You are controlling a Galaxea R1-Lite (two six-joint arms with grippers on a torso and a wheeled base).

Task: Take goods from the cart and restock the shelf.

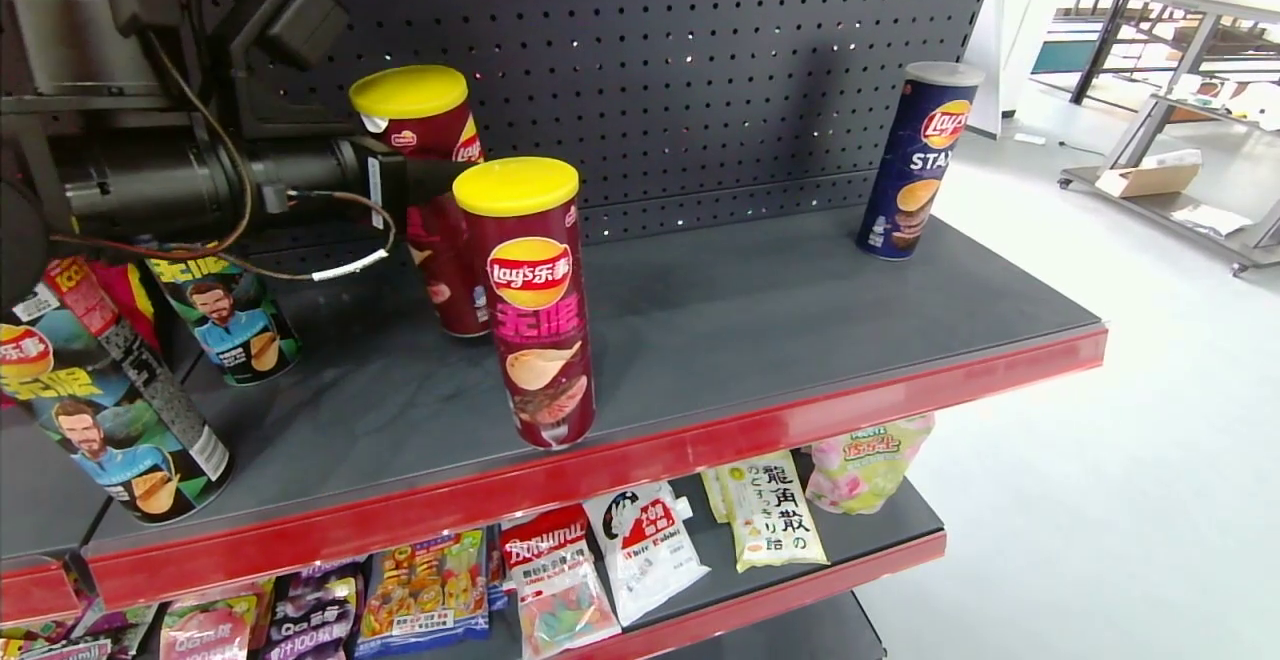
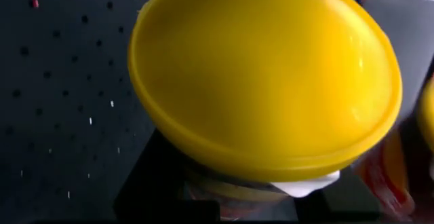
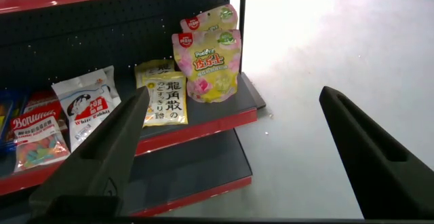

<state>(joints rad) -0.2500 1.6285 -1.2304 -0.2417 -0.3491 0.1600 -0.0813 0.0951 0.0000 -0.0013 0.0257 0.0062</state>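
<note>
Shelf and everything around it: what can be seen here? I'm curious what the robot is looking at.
front maroon can: 1, yellow lid, upper shelf, near its front edge.
rear maroon can: 1, yellow lid, behind the front one.
green chip cans: 2, upper shelf, left end.
blue chip can: 1, grey lid, upper shelf, back right.
snack bags: several, mixed colours, lower shelf.
left gripper: 1, black, shut on the rear maroon can.
right gripper: 1, black, open, beside the lower shelves.
</note>
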